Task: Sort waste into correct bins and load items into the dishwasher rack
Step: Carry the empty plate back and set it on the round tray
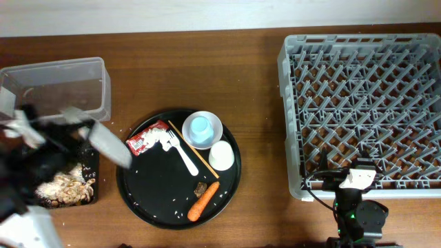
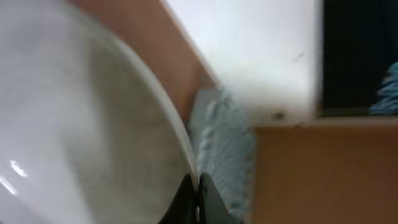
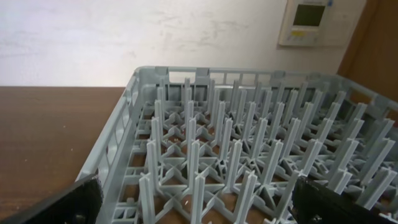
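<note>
My left gripper [image 2: 198,200] is shut on the rim of the white plate [image 2: 81,124]. It holds the plate [image 1: 110,146] tilted, blurred, over the gap between the round tray and the shallow black tray [image 1: 94,164], where rice with brown scraps [image 1: 63,187] lies. On the round black tray [image 1: 148,200] are the snack wrapper [image 1: 146,140], white fork [image 1: 181,153], small bowl [image 1: 215,124] holding the light-blue cup [image 1: 199,128], cream cup [image 1: 221,156] and carrot [image 1: 203,200]. My right gripper [image 3: 199,208] stands open with nothing in it at the near edge of the grey rack [image 3: 249,143], which is also in the overhead view [image 1: 365,96].
The clear tub [image 1: 103,89] stands at the back left, just behind the black tray. A thin wooden stick [image 1: 194,150] and a brown scrap [image 1: 200,187] lie on the round tray, with rice grains scattered over it. Bare wooden table lies between the round tray and the rack.
</note>
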You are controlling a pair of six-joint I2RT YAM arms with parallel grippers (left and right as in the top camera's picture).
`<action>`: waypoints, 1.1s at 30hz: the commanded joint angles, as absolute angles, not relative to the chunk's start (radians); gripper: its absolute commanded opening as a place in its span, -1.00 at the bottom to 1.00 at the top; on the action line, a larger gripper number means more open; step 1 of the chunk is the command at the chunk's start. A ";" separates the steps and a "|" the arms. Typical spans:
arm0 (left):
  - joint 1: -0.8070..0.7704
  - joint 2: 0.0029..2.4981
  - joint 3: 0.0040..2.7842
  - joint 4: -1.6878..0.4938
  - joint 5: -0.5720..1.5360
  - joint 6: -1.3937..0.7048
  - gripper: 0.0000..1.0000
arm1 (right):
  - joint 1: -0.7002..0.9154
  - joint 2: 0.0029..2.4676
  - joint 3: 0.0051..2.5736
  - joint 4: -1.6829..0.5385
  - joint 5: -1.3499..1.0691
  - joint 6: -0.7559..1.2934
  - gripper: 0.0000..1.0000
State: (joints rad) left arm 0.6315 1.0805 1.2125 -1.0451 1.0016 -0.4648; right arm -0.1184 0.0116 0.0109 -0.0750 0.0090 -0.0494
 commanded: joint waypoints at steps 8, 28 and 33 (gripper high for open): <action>-0.128 1.028 1.122 -1.206 0.245 -0.501 -1.00 | -0.125 0.006 0.006 -0.082 0.008 -0.048 0.97; -0.458 1.523 0.986 -0.905 0.026 -0.533 -1.00 | -0.125 0.006 0.006 -0.082 0.008 -0.048 0.97; -0.458 1.558 0.986 -0.937 0.026 -0.533 -0.98 | -0.125 0.006 0.006 -0.082 0.008 -0.048 0.97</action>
State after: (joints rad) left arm -0.4553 1.5467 0.9890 -0.9150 0.0399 -0.5243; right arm -0.1184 0.0120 0.0109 -0.0750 0.0090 -0.0486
